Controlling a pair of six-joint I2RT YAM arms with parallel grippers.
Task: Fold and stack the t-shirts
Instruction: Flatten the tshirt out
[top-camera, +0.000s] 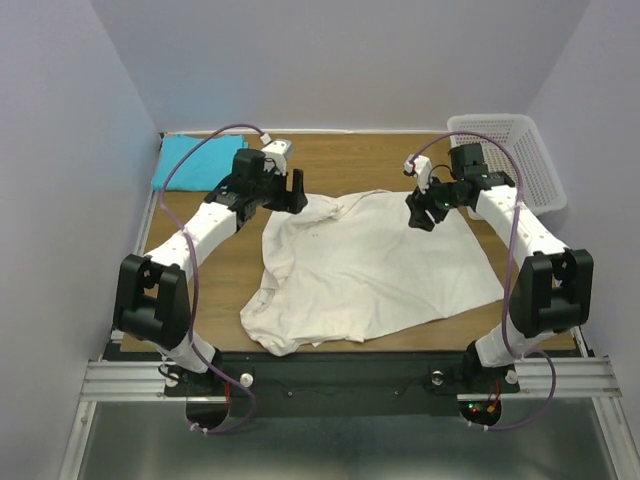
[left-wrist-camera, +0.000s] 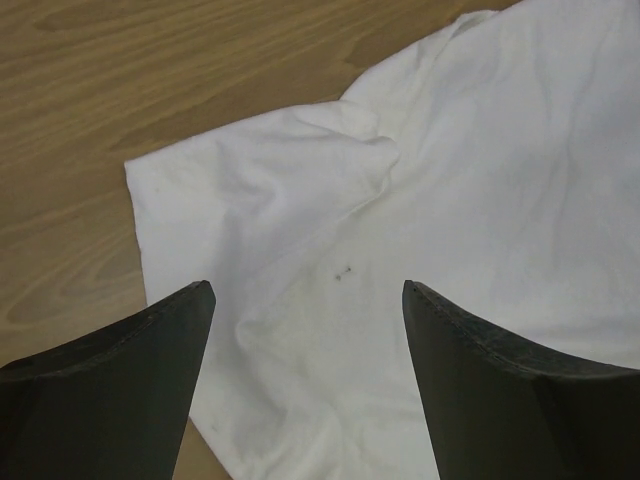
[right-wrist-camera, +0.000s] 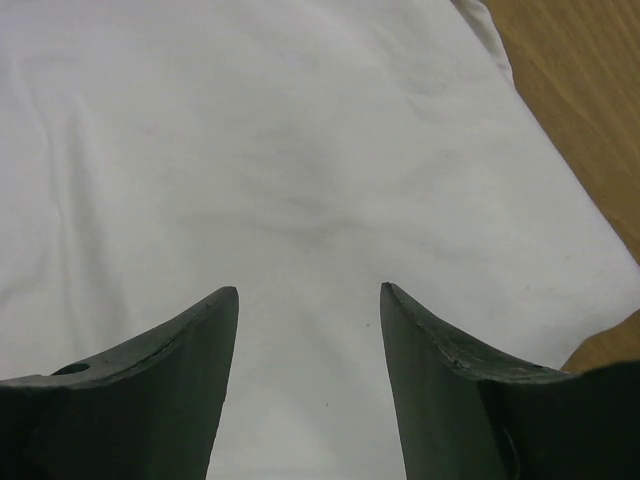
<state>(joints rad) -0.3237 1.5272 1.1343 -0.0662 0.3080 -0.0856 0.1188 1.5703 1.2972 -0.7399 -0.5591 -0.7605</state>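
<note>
The cream-white t-shirt (top-camera: 370, 265) lies unfolded and rumpled across the middle of the bench (top-camera: 350, 160). Its near-left edge is bunched into wrinkles and a sleeve is creased at its far left. The turquoise t-shirt (top-camera: 190, 160) lies flat in the far-left corner, well apart.

Bare table (top-camera: 345, 160) is left open beyond the white shirt (top-camera: 370, 265), between the two arms. The corner to its far left is taken up by the blue shirt (top-camera: 190, 160), and the corner to its far right by the basket (top-camera: 515, 155). A strip of wood is left free along its left side.
</note>
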